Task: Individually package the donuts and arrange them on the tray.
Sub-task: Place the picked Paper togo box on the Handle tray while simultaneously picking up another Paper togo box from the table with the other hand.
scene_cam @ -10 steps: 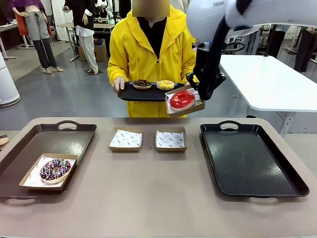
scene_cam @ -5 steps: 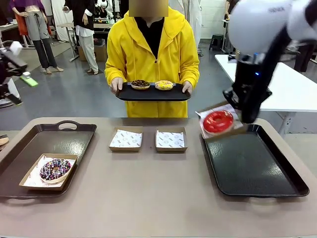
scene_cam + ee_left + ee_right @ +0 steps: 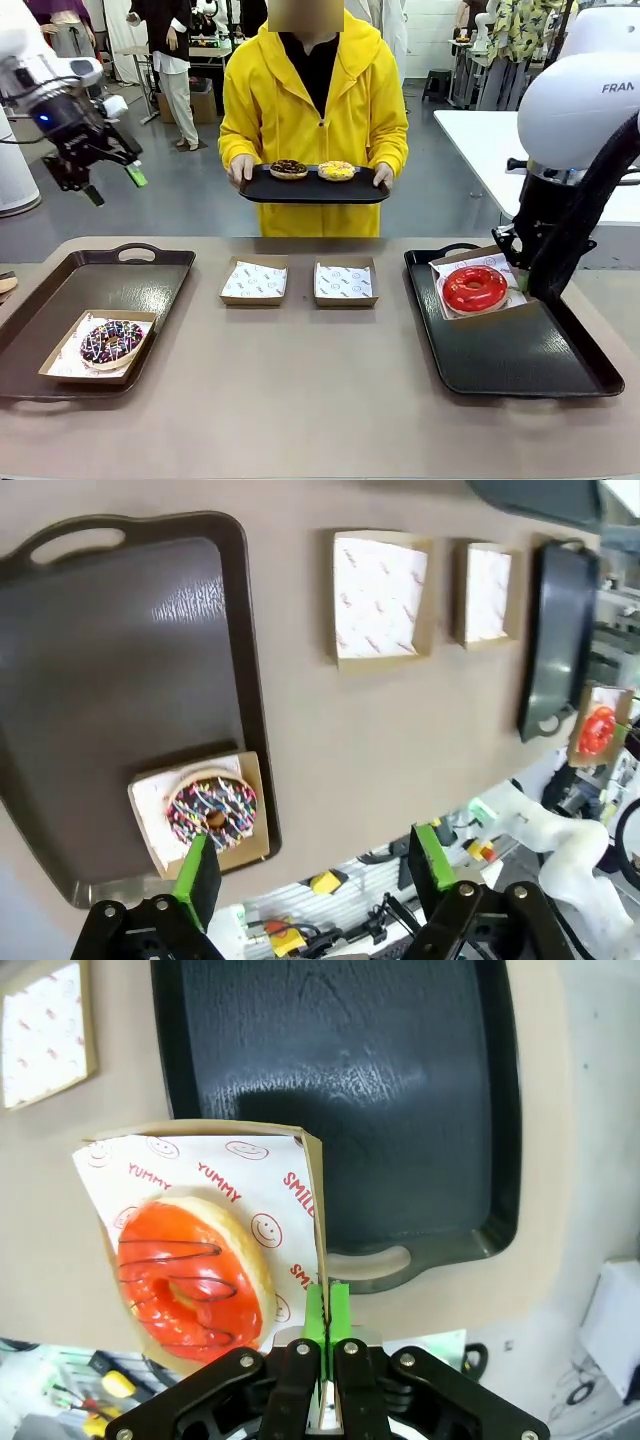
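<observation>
My right gripper [image 3: 523, 284] [image 3: 327, 1296] is shut on the side wall of a paper box [image 3: 250, 1175] that holds the glossy red donut [image 3: 475, 288] [image 3: 195, 1275]. The box hangs tilted over the far left corner of the black tray [image 3: 510, 350] [image 3: 330, 1090]. High above the table's left end, my left gripper [image 3: 112, 185] [image 3: 312, 865] is open and holds nothing. Below it, the sprinkled chocolate donut [image 3: 112, 342] [image 3: 212, 812] lies boxed on the brown tray [image 3: 110, 285] [image 3: 120, 650]. The person holds a small black tray [image 3: 312, 190] carrying a chocolate donut [image 3: 289, 168] and a yellow donut [image 3: 336, 170].
Two empty paper-lined boxes [image 3: 254, 281] [image 3: 345, 282] sit side by side at the table's far middle, between the two trays. The person in a yellow coat stands at the far edge. A white table stands behind on the right.
My right arm has carried the boxed red donut from beside the person's tray, right and down to over the black tray. My left arm has come into view at the upper left.
</observation>
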`<action>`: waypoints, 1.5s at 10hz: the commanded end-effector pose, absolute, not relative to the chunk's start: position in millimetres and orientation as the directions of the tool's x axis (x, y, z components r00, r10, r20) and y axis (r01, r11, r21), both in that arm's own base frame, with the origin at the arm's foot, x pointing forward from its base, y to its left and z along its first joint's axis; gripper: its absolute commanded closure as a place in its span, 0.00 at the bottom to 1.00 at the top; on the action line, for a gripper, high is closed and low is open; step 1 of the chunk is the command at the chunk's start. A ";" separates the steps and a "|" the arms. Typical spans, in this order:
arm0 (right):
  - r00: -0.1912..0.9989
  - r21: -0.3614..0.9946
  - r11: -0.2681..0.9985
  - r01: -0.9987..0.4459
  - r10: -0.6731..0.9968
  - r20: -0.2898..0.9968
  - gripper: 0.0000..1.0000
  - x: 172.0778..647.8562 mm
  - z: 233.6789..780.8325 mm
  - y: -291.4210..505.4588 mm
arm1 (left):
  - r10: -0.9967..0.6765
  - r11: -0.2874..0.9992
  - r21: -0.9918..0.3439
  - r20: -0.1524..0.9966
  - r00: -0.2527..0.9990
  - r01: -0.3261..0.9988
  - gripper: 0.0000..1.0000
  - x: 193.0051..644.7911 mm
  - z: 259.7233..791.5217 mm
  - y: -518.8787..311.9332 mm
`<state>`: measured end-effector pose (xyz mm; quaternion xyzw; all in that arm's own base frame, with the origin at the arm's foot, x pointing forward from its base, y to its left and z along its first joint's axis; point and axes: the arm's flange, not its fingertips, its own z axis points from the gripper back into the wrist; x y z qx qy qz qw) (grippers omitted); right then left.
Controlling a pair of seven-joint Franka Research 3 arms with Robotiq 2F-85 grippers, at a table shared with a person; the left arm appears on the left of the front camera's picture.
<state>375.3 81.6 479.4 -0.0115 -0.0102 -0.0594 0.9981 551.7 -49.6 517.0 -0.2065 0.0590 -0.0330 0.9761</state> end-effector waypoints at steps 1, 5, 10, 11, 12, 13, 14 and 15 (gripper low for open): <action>0.994 -0.020 0.994 0.111 -0.111 0.026 0.98 382.3 474.6 71.2 | -0.070 0.952 -0.304 -0.103 0.992 0.036 0.02 561.5 504.3 -76.7; 0.992 -0.022 0.992 0.123 -0.122 0.019 0.98 377.3 477.7 76.7 | -0.021 0.985 -0.171 -0.044 0.999 0.013 0.02 566.5 468.6 -136.8; 0.992 -0.022 0.992 0.123 -0.122 0.019 0.98 377.3 477.7 76.7 | 0.047 0.985 -0.165 0.024 0.999 -0.042 0.02 561.6 432.8 -186.8; 0.992 -0.022 0.992 0.123 -0.122 0.019 0.98 377.3 477.7 76.7 | 0.041 0.987 -0.159 0.031 0.999 -0.035 0.02 560.7 423.3 -193.7; 0.992 -0.022 0.992 0.123 -0.122 0.019 0.98 377.3 477.7 76.7 | 0.038 0.989 -0.146 0.039 0.999 -0.032 0.02 559.0 410.8 -198.6; 0.992 -0.022 0.992 0.123 -0.122 0.019 0.98 377.3 477.7 76.7 | 0.027 0.991 -0.135 0.044 0.999 -0.021 0.02 557.7 399.4 -201.1; 0.992 -0.022 0.992 0.123 -0.122 0.019 0.98 377.3 477.7 76.7 | 0.029 0.991 -0.132 0.037 0.999 -0.024 0.02 557.6 387.5 -201.2; 0.992 -0.022 0.992 0.123 -0.122 0.019 0.98 377.3 477.7 76.7 | 0.031 0.991 -0.128 0.040 0.999 -0.026 0.02 557.6 377.3 -201.5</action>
